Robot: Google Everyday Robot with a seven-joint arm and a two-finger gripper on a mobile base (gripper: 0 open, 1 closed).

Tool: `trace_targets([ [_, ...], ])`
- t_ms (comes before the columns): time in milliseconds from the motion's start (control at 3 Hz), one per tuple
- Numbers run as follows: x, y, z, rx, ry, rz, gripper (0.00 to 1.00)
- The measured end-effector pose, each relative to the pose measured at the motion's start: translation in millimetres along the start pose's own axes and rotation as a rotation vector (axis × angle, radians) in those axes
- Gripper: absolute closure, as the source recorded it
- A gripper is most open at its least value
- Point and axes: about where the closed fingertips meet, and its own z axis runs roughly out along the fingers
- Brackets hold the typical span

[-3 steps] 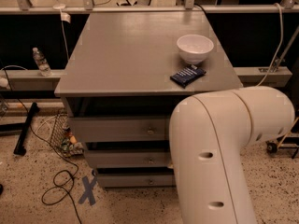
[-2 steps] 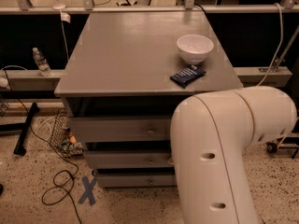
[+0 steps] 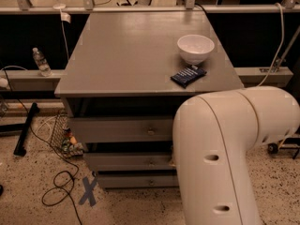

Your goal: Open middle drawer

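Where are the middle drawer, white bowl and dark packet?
middle drawer [image 3: 127,161], camera view, grey front, left of centre.
white bowl [image 3: 195,49], camera view, its inner hollow.
dark packet [image 3: 188,75], camera view, its top face.
end effector: not in view; white arm [image 3: 225,153] fills lower right.

The grey worktop is the flat top of the drawer cabinet, and it carries two things, both on its right half: a white bowl standing upright at about 3 o'clock from the worktop's middle, and a dark blue packet lying flat at about 4 o'clock, close to the front edge. The packet lies just beside the bowl, at the bowl's 6 o'clock. The tool is out of sight; only the big white arm shows, at the worktop's 5 o'clock.
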Motion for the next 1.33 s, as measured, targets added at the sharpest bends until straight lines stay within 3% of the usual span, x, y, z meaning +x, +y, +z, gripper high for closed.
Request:
trace_targets([
  [333, 0, 14, -11, -0.024, -0.013, -0.009, 1.0],
  [1000, -1, 12, -13, -0.024, -0.013, -0.01, 1.0],
  [1333, -3, 29, -19, -0.059, -0.026, 0.001, 1.0],
])
